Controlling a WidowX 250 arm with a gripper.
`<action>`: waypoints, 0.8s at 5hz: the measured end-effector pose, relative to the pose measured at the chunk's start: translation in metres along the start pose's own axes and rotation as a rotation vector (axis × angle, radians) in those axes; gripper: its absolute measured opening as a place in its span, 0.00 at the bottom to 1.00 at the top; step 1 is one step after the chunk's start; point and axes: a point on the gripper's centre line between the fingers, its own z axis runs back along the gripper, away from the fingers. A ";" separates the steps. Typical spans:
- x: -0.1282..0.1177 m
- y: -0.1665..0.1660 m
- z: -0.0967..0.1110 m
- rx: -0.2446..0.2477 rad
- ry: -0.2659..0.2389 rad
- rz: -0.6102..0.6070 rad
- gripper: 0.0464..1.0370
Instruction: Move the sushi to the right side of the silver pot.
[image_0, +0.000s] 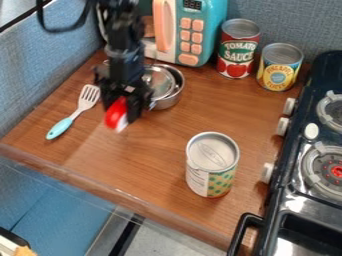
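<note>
Reference: 12 o'clock is the top edge of the camera view. The pincer (122, 108) is narrow and appears closed on the sushi (115, 113), whose red face and white base protrude beneath it; the sushi is at 7 to 8 o'clock of the silver pot (168, 101), near it; whether it touches the tabletop (150, 155) cannot be determined. Step in hand, as judged: carry the sushi to the 3 o'clock side of the pot.

Procedure: hold the grip firm but moderate, as a soft piece may deform or twist if squeezed; confirm that the sushi is raised before any sideways travel; route it around the 6 o'clock side of the pot, or lift it well above the rim; the arm (121, 40) hangs down from 11 o'clock and overlaps the pot in view, so allow clearance for the wrist as well as for the load.

Placement: set down just beside the pot at 3 o'clock, short of the red-labelled can (238, 50) at 1 to 2 o'clock and the dotted can (212, 167) at 5 o'clock; lower until the white base seats flat; release only then; withdraw straight up, lest a finger drag the sushi or nudge the pot.
</note>
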 end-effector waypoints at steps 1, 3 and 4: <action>0.026 -0.043 0.035 -0.041 -0.010 0.038 0.55; 0.099 -0.107 0.020 -0.076 0.000 0.009 0.55; 0.105 -0.117 0.004 -0.054 0.031 0.000 0.55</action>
